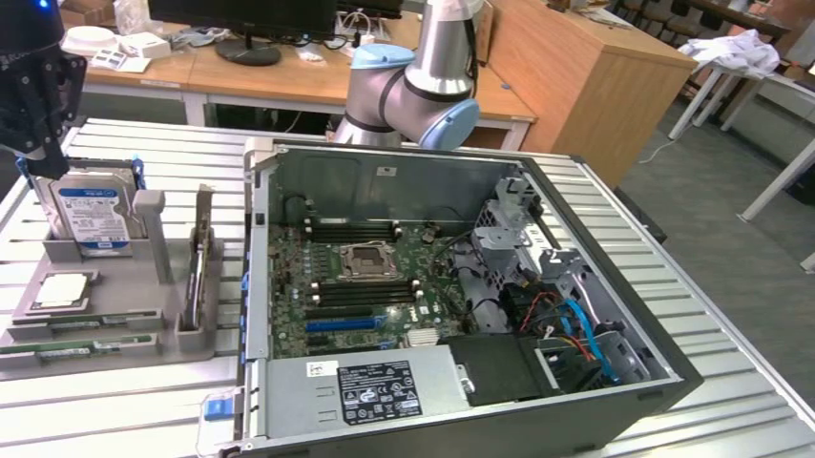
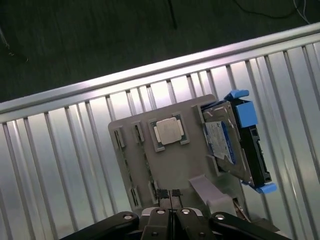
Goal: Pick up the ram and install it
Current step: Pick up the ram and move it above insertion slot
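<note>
The ram (image 1: 74,349) is a thin green stick lying in a slot along the near edge of the grey holder (image 1: 114,286), at the exterior view's left. A second green stick (image 1: 95,324) lies just behind it. My black gripper (image 1: 52,164) hangs high over the holder, nearer to the ram than to the hard drive (image 1: 90,212). In the wrist view my gripper (image 2: 170,196) is shut, its fingertips pressed together with nothing between them, over the holder (image 2: 175,165) with its narrow slots (image 2: 120,137).
The holder also carries a square metal CPU (image 2: 170,131) and the blue-bracketed hard drive (image 2: 232,145). The open computer case (image 1: 662,353) with its motherboard (image 1: 369,286) stands at the exterior view's right on the slatted metal table (image 1: 114,410). The arm's base (image 1: 414,91) rises behind the case.
</note>
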You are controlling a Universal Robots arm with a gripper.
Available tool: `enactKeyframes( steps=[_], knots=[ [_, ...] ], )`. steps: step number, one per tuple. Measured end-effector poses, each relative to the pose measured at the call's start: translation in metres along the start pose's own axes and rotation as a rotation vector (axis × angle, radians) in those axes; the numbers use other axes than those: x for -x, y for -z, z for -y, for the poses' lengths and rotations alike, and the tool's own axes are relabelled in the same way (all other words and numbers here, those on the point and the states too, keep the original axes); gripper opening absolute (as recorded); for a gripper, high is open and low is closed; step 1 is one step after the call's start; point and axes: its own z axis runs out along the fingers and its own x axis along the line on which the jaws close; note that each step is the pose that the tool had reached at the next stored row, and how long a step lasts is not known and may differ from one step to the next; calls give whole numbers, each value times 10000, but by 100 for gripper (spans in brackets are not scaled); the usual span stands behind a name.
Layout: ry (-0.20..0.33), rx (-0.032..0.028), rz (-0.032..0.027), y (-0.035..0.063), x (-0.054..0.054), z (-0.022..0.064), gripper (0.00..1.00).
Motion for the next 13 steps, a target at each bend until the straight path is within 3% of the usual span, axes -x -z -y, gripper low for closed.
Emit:
enactKeyframes(
  steps=[7,13],
  knots=[
    [691,17,-31,-1,0,0,11],
    [820,19,-37,-1,0,0,11]
  ],
)
